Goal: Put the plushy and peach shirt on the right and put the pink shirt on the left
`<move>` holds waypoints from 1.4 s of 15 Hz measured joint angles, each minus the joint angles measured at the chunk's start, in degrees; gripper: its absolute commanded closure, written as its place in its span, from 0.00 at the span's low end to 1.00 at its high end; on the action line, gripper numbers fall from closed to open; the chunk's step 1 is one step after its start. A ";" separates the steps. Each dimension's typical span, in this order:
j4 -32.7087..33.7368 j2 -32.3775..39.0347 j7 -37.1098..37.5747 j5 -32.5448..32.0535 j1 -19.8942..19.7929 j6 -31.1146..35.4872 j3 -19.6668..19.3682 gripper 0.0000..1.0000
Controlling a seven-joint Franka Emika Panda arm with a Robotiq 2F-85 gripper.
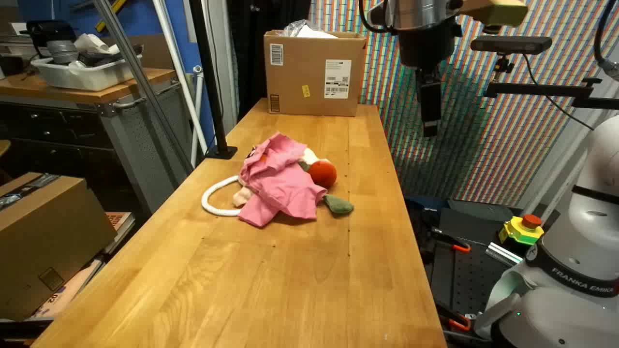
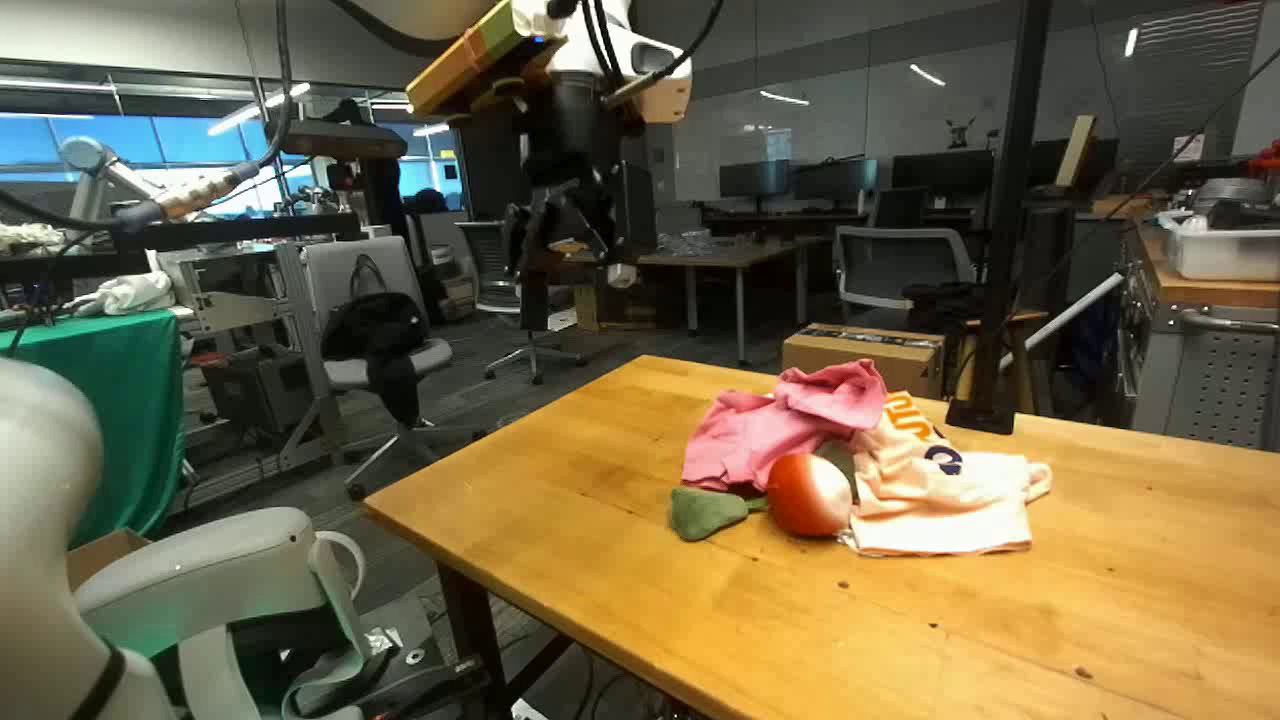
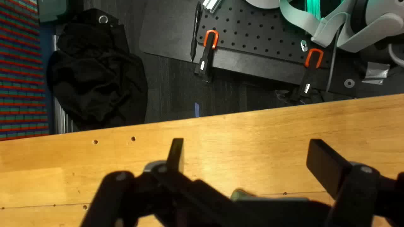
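The pink shirt [image 1: 283, 186] lies crumpled on the wooden table and also shows in an exterior view [image 2: 750, 430]. It covers part of the plushy, whose red-orange ball [image 1: 322, 174] and green end [image 1: 338, 205] stick out. A white loop [image 1: 213, 195] comes out from under the pile. The peach shirt [image 2: 945, 505], with orange and dark print, lies beside the ball, partly under the pink shirt. My gripper [image 1: 429, 128] is high above the table, apart from the pile. In the wrist view my gripper [image 3: 246, 142] is open and empty; a green tip [image 3: 239, 193] shows below it.
A cardboard box [image 1: 314, 72] stands at one end of the table [image 1: 290, 290]. A black post [image 1: 220, 150] is fixed at the table's edge near the pile. A camera on a black arm [image 1: 511, 45] hangs beside the robot. The robot base stands beside the table.
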 measured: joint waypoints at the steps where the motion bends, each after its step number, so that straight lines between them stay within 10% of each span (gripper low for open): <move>1: 0.13 -0.01 0.00 0.00 0.00 0.01 0.00 0.00; 10: 0.88 2.87 0.04 -4.00 0.68 2.63 -0.23 0.00; 21: 6.83 14.59 0.02 -6.37 0.73 25.51 -2.94 0.00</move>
